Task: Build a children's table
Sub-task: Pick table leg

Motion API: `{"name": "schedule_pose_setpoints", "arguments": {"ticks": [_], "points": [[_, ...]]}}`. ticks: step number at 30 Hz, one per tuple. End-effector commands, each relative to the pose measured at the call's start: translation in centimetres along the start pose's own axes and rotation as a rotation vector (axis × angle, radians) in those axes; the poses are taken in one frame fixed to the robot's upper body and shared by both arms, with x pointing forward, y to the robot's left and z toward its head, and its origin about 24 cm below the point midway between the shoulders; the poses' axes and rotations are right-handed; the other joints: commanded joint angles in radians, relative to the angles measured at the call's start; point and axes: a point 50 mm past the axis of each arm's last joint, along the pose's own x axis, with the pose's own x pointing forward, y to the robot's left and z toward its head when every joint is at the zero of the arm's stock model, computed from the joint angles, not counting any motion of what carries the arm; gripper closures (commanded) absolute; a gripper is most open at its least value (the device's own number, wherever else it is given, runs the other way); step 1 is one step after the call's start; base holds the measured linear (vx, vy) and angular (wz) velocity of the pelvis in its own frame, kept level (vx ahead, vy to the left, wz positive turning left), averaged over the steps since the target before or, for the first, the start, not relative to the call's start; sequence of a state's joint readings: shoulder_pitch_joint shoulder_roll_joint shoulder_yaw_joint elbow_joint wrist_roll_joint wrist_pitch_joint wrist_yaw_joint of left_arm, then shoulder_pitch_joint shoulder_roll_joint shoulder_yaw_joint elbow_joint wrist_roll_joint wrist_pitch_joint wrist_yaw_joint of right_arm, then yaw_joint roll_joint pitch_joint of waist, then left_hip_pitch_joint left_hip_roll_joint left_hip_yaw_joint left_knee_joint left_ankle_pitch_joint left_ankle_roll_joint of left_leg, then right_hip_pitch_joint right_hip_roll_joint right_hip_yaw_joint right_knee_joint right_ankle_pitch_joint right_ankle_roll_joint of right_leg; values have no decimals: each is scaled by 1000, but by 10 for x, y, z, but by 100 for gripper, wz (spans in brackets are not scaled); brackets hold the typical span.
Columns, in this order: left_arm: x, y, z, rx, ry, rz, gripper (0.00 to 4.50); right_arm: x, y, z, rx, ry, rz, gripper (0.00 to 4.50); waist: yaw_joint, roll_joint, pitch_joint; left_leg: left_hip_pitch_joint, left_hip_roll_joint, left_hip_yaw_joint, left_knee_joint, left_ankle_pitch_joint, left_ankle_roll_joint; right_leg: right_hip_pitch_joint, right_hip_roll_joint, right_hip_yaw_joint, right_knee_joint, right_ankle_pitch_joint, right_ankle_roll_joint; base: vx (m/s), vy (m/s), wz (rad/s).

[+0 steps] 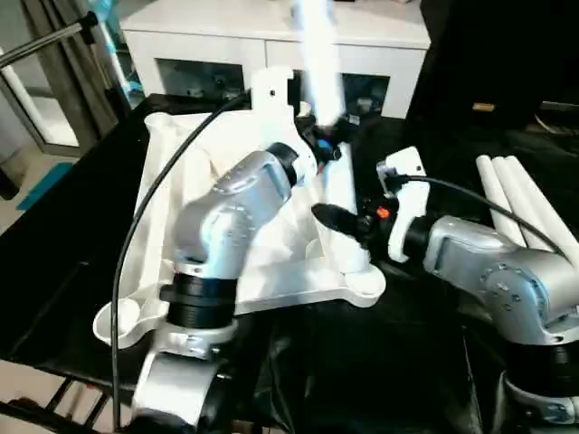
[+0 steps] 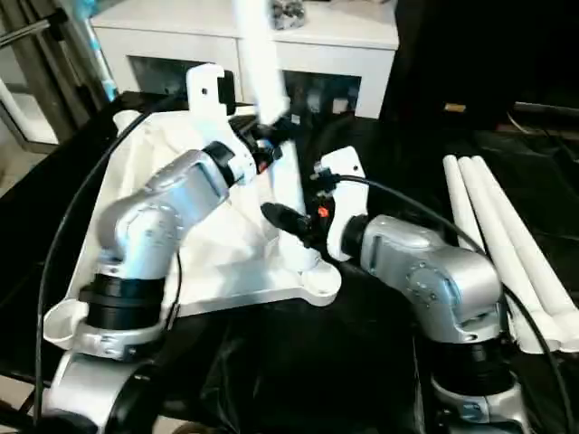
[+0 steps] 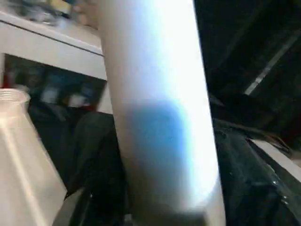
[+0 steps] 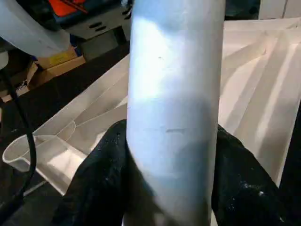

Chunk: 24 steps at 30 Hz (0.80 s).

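I see the tabletop (image 1: 226,244) lying ribbed side up on the black desk (image 1: 54,271), one leg (image 2: 271,117) standing in its near right corner socket (image 2: 312,271). My left tool (image 1: 327,143) pinches that leg high up, my right tool (image 2: 294,221) pinches it low, near the socket. Three spare legs (image 2: 507,235), I think, lie on the desk at my right, close together
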<state>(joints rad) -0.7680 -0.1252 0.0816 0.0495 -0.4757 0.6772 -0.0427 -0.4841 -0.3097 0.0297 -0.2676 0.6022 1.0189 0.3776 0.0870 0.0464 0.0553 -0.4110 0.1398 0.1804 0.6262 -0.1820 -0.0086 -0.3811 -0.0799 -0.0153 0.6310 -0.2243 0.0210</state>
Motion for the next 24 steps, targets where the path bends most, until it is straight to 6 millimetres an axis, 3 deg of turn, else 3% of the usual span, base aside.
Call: {"name": "schedule_pose_setpoints", "arguments": {"ticks": [1,4,7,8,13,14,15,16,19,20,22,23,24], "points": [[-2,16,-3,-34,-6,116,234,0,6,18,-61,-77,15,262,0,-28,-72,30,73,-33,-73,-76,39,39,-62,27,-70,-10,-238,0,0,0],[-2,15,0,-61,-43,121,246,1,5,20,-39,-93,16,262,-1,-22,-72,31,73,-33,-74,-85,29,36,-62,28,-69,-23,-234,0,0,0],[-2,14,-2,-79,-35,93,249,1,5,22,-14,-102,40,192,1,-22,-73,32,73,-33,-74,-82,27,36,-62,28,-69,-14,-229,0,0,0],[-1,14,-4,-81,-26,79,251,0,4,22,-1,-105,60,192,0,-27,-72,31,72,-31,-74,-83,33,36,-61,29,-71,-10,-228,0,0,0],[-2,9,-7,-100,4,-21,267,-15,-4,18,51,-78,151,150,10,-26,-75,30,74,-33,-70,-50,56,40,-65,27,-64,28,-232,0,0,0],[-3,9,-6,-101,4,-41,267,-20,-5,18,59,-71,184,145,8,-29,-75,28,74,-32,-70,-46,60,40,-63,26,-63,37,-235,0,0,0],[-5,8,-4,-92,5,-101,267,-29,-8,18,72,-64,236,120,8,-41,-75,28,74,-30,-69,-41,70,41,-63,26,-62,49,-243,0,0,0],[-6,6,-3,-87,7,-142,267,-34,-9,19,80,-61,263,113,15,-35,-76,29,73,-30,-68,-37,79,41,-68,26,-61,44,-247,0,0,0],[-9,4,3,-142,13,-253,267,-46,-12,22,113,-49,345,110,16,-36,-75,29,72,-28,-66,-37,82,39,-67,26,-60,35,-257,0,0,0],[-10,3,5,-150,12,-294,267,-47,-12,22,129,-40,369,110,16,-23,-74,29,73,-30,-65,-39,82,37,-66,25,-60,27,-265,0,0,0],[-15,-3,8,-176,22,-419,267,-49,-13,18,125,25,387,110,11,-41,-73,30,73,-28,-67,-42,84,39,-65,24,-63,16,-274,0,0,0],[-15,-4,8,-179,22,-430,267,-49,-13,17,124,31,388,110,13,-40,-74,30,72,-28,-66,-39,81,40,-67,24,-62,10,-276,0,0,0],[-21,-11,12,-209,34,-570,267,-51,-13,13,96,101,405,110,14,-41,-73,30,72,-28,-66,-40,77,39,-68,24,-62,-3,-274,0,0,0]]}}
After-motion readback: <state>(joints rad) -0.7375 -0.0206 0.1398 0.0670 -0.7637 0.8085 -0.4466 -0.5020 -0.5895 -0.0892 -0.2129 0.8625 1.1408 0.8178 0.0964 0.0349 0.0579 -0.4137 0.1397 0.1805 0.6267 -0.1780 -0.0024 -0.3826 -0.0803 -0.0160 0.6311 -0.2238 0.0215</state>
